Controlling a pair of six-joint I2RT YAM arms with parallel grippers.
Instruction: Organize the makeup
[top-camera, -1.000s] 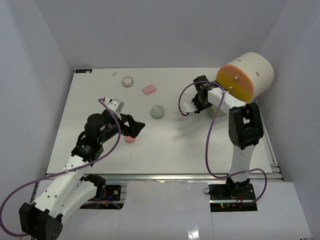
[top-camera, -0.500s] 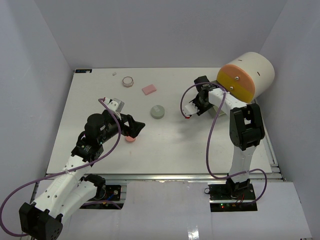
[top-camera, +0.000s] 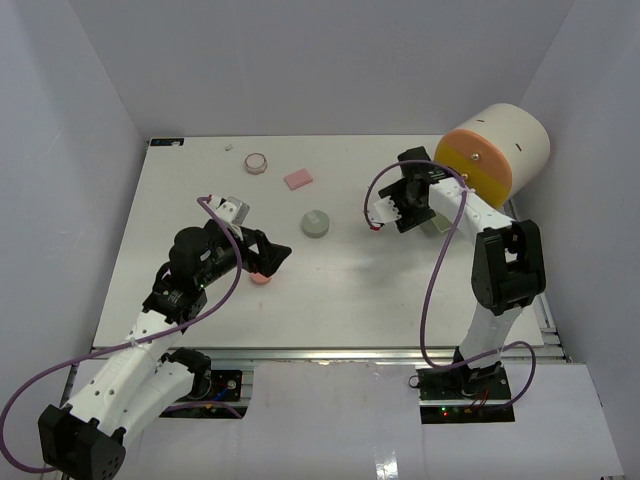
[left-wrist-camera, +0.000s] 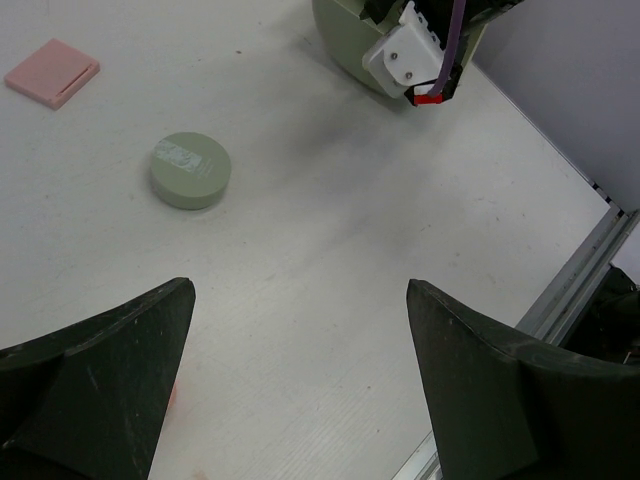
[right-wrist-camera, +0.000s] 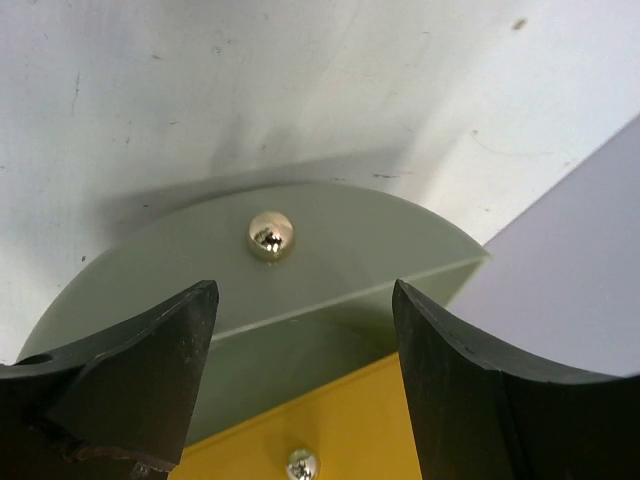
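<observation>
- Table (top-camera: 340, 290), white, walled on three sides, with two arms reaching up from the bottom edge of the top view.
- Case (top-camera: 505, 145): one cream drum with an orange front, at the upper right of the top view.
- Grey-green open drawer with a brass knob adjoins that orange front. It fills the middle of the right wrist view.
- Makeup, five pieces counted in the top view:
  - one pink disc (top-camera: 260, 278), left of centre;
  - one grey-green compact (top-camera: 316, 223), centre;
  - one pink pad (top-camera: 298, 179), above the compact;
  - one small round jar (top-camera: 257, 161), upper left of the pad;
  - one tiny pale item (top-camera: 229, 147) at the top edge, too small to identify.
- Left gripper (left-wrist-camera: 300, 300): fingers spread wide, holding nothing. The pink disc lies just under its tips. The compact sits beyond it, toward the upper left of the left wrist view, and the pad is farther off in that corner.
- Right gripper (right-wrist-camera: 305, 295): fingers well apart with nothing clamped, aimed at the drawer. The compact lies to its left in the top view.
</observation>
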